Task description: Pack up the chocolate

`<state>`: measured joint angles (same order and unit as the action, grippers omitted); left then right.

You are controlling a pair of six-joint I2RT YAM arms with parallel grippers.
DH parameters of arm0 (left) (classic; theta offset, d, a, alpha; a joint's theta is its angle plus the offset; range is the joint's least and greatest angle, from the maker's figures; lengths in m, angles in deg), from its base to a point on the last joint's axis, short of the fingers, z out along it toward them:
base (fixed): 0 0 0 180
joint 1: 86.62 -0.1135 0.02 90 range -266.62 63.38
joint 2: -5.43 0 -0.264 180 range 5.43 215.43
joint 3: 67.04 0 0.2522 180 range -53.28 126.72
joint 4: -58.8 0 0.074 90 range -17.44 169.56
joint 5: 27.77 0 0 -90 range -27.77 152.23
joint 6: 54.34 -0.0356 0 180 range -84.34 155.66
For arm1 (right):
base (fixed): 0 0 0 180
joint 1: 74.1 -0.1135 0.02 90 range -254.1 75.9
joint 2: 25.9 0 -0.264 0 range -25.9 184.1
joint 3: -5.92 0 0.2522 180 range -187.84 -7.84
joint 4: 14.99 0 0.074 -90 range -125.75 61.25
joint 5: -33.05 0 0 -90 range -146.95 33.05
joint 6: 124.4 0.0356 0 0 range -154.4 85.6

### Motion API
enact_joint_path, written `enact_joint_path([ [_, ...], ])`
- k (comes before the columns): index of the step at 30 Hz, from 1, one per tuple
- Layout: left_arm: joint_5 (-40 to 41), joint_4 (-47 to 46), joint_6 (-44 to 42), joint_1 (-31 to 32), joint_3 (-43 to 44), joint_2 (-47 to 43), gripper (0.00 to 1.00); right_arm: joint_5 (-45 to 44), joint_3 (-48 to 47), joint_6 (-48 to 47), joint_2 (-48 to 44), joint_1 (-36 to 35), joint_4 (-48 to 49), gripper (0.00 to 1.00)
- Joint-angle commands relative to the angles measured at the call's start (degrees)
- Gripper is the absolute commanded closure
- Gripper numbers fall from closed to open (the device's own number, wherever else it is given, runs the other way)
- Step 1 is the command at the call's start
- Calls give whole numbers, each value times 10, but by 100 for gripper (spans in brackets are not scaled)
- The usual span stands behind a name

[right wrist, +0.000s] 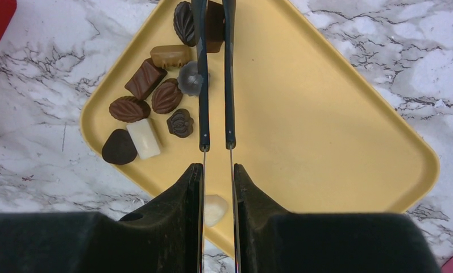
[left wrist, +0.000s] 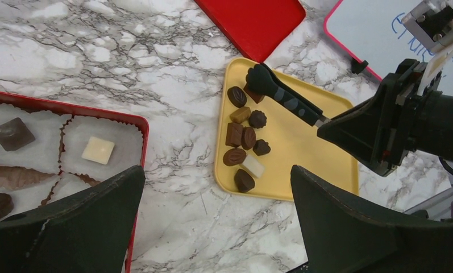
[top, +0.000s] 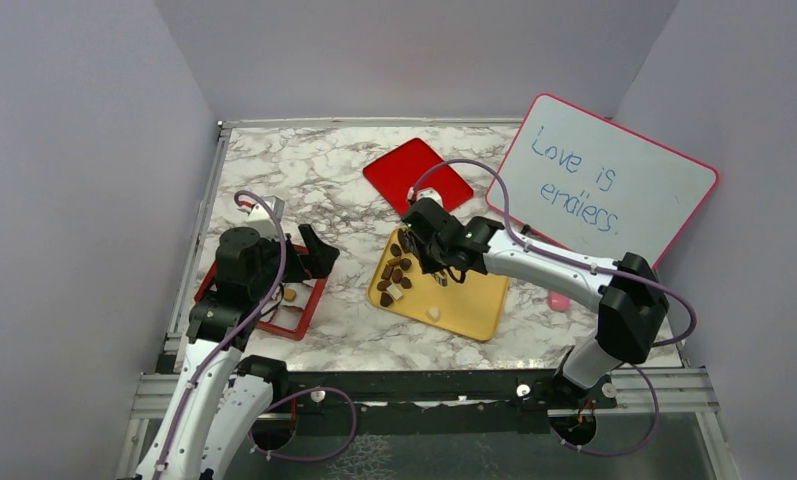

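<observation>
The chocolate (right wrist: 156, 108) lies as several dark, tan and cream pieces on a yellow tray (right wrist: 326, 125). One cream piece (right wrist: 214, 209) sits apart near the tray's edge. My right gripper (right wrist: 217, 170) is shut on black tongs (right wrist: 215, 85). The tong tips flank a dark square piece (right wrist: 214, 20) at the tray's far corner. My left gripper (left wrist: 217, 176) hangs open above bare marble between the tray (left wrist: 303, 148) and a red box (left wrist: 138, 122). The box holds a white square (left wrist: 98, 150) and a dark square (left wrist: 12, 133).
A red lid (top: 417, 175) lies behind the tray (top: 464, 300). A whiteboard (top: 609, 180) with a pink frame leans at the back right, and a small pink object (top: 559, 300) lies by its foot. The red box (top: 304, 310) sits near the table's left edge.
</observation>
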<state>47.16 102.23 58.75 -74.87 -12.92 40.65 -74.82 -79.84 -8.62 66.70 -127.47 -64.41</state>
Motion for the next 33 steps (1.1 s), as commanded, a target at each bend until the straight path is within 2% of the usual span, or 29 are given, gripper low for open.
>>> enact_joint_path([
  [1, 54, -7, 9, 1, 10, -19, 1, 28, 18, -20, -36, 3, 45, 76],
  [10, 217, -12, 9, 2, 30, -53, 1, 119, 22, -42, -52, 3, 119, 76],
  [16, 277, -13, 10, 2, 69, -42, 1, 197, 9, -49, -19, 3, 194, 76],
  [24, 328, -13, 20, 2, 118, -32, 1, 299, -18, -41, 22, 0, 264, 76],
  [33, 337, -15, 31, 3, 136, -30, 1, 344, -55, -35, 56, -29, 282, 76],
])
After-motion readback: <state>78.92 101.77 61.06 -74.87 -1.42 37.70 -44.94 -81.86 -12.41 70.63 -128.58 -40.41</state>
